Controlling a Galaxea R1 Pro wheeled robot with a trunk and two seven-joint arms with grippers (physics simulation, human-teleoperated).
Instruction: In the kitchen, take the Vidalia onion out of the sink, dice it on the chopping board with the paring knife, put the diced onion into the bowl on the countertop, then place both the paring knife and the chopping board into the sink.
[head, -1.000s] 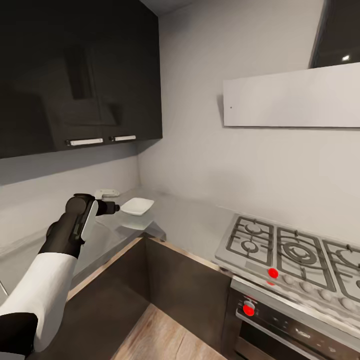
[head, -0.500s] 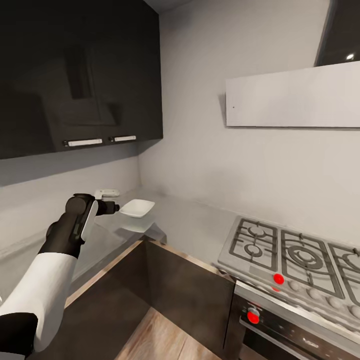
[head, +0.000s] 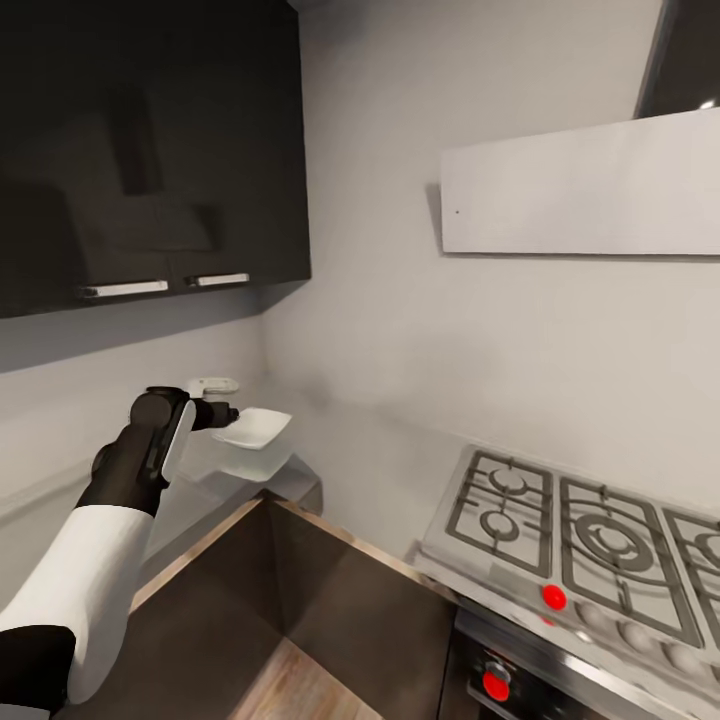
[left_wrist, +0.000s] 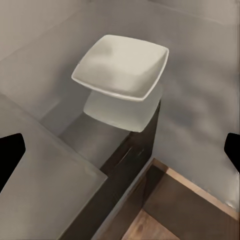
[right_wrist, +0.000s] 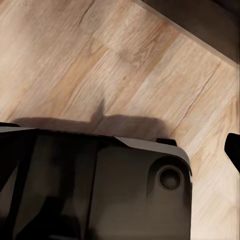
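The white squarish bowl (head: 251, 428) sits on the grey countertop (head: 370, 450) in the corner where two runs of counter meet. My left arm is raised, and my left gripper (head: 226, 413) points at the bowl's near side, just short of it. In the left wrist view the bowl (left_wrist: 121, 65) lies ahead with its reflection under it. There my left gripper (left_wrist: 120, 150) is open, its dark fingertips (left_wrist: 11, 152) at both picture edges with nothing between them. My right gripper (right_wrist: 120, 145) hangs over the wood floor (right_wrist: 100, 55), open and empty.
Glossy dark wall cabinets (head: 150, 150) hang above the left counter. A gas hob (head: 570, 530) with red knobs lies at the right, under a white hood (head: 590, 185). A small white object (head: 213, 384) sits by the back wall. My dark base (right_wrist: 100, 190) is below the right gripper.
The whole picture has shifted, so the camera moved. The bowl now appears closer to my left gripper and lower left in the view. The arm's pose looks the same.
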